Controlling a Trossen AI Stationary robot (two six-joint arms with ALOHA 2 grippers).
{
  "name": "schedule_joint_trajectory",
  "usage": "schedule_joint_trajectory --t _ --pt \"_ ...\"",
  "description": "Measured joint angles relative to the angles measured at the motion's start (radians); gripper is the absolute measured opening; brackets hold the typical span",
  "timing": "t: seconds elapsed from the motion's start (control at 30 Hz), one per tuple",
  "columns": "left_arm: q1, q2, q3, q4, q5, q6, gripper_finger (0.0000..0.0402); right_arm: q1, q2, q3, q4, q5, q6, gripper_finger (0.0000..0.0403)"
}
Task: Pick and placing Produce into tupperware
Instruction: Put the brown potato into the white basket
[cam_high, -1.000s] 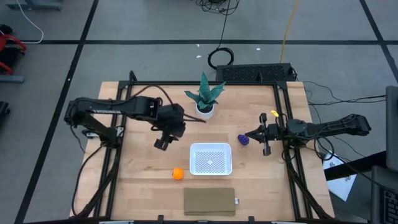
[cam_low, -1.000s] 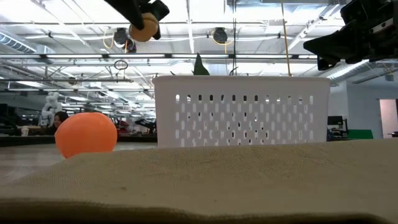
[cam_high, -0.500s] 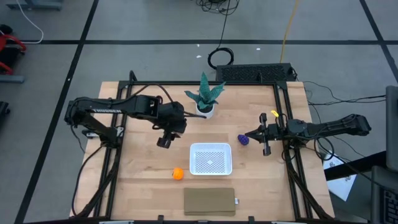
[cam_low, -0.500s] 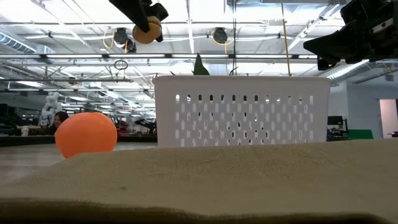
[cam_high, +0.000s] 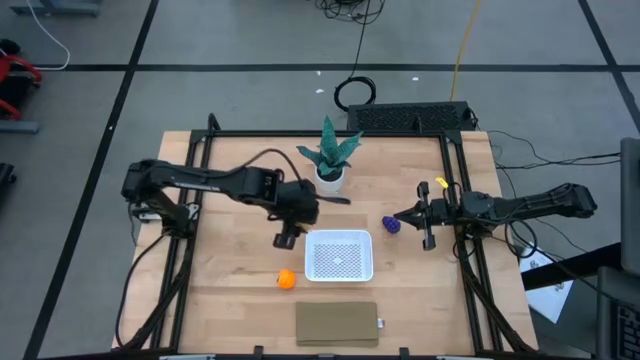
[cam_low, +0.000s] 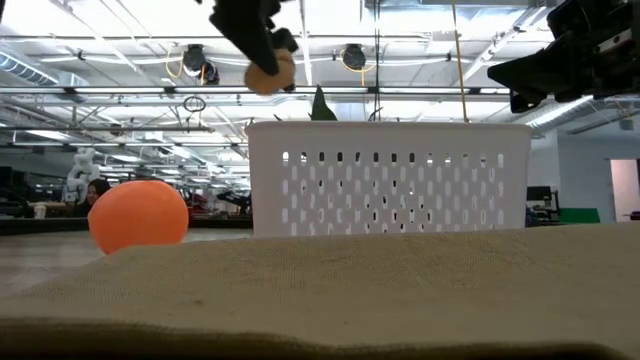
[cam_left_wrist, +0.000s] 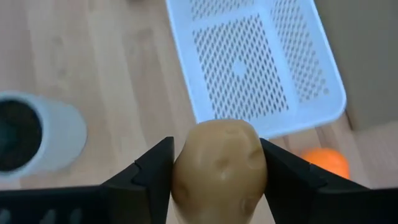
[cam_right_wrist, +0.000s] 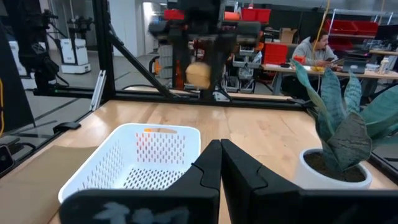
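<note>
Left tool (cam_high: 287, 238) grasping the tan potato (cam_left_wrist: 219, 163), held aloft just off the white basket's (cam_high: 339, 254) 9 o'clock rim, not yet over it; released here, the potato likely clips the rim and rolls off toward the orange ball (cam_high: 286, 280) at the basket's 8 o'clock. Plant pot (cam_high: 329, 177) near at 12 o'clock; open surface (cam_high: 230, 270) at 9. Right tool (cam_high: 403, 217) clenched, empty, beside the purple lump (cam_high: 392, 225) at 3 o'clock.
</note>
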Motion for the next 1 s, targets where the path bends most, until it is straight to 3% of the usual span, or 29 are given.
schedule_joint_trajectory --t 0.23,0.47,0.77,1.0 --pt "-0.020 0.094 0.000 0.105 0.070 0.007 0.0188 0.000 0.012 0.000 0.035 0.000 0.000 0.0000" --pt "-0.025 0.148 0.000 0.209 0.072 0.000 0.0201 0.000 0.013 0.000 0.034 0.000 0.000 0.0000" --pt "-0.029 0.165 0.000 0.391 0.071 0.022 0.0188 0.000 0.019 0.000 0.033 0.000 0.000 0.0000" --pt "-0.041 0.198 -0.001 0.401 0.072 0.148 0.0195 0.000 0.019 0.000 0.033 0.000 0.000 0.0000"
